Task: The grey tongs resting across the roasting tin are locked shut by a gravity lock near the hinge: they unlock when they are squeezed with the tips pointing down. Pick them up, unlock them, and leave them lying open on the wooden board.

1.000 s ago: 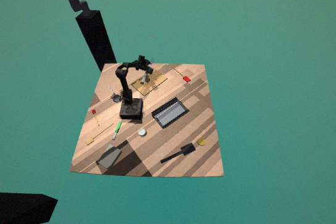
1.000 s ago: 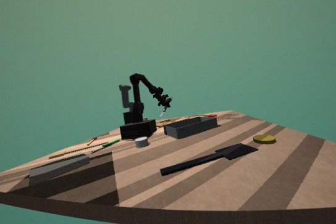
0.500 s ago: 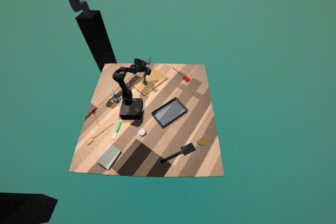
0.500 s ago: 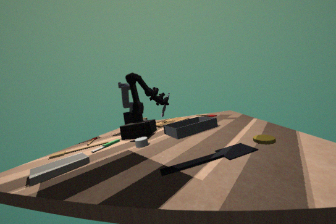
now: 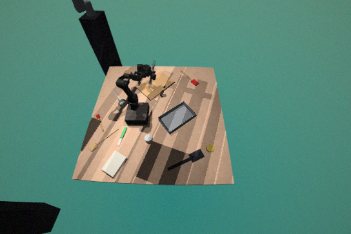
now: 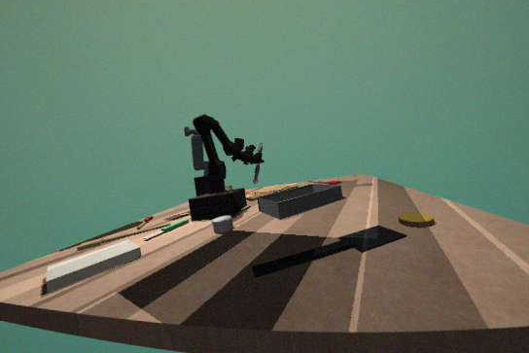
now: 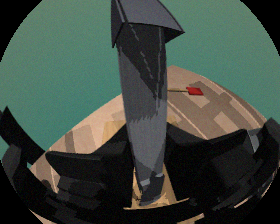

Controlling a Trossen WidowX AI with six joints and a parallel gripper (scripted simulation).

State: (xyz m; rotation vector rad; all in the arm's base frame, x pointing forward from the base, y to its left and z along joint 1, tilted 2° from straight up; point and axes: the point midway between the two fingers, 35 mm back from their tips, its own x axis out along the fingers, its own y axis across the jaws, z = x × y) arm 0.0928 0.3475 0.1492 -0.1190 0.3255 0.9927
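Observation:
The grey tongs [image 5: 153,64] [image 6: 257,173] [image 7: 144,100] hang in the air, close to upright, with one narrow end low and the other end high. Their arms look together; the lock cannot be made out. My gripper [image 5: 153,75] [image 6: 261,159] [image 7: 143,122] is shut on the tongs around their middle, with a broad dark block at the upper end in the wrist view. The wooden board [image 5: 151,95] [image 6: 272,193] lies below, at the back of the table. The roasting tin [image 5: 162,124] [image 6: 301,204] stands right of the arm's base, with nothing across it.
A red-headed spatula [image 5: 194,82] [image 7: 195,91] lies right of the board. A small strainer [image 5: 122,102] lies left of the base. Nearer the front are a white cylinder [image 5: 148,138] [image 6: 223,225], a green marker [image 5: 123,132], a pale block [image 5: 114,164] and a black spatula [image 5: 196,155].

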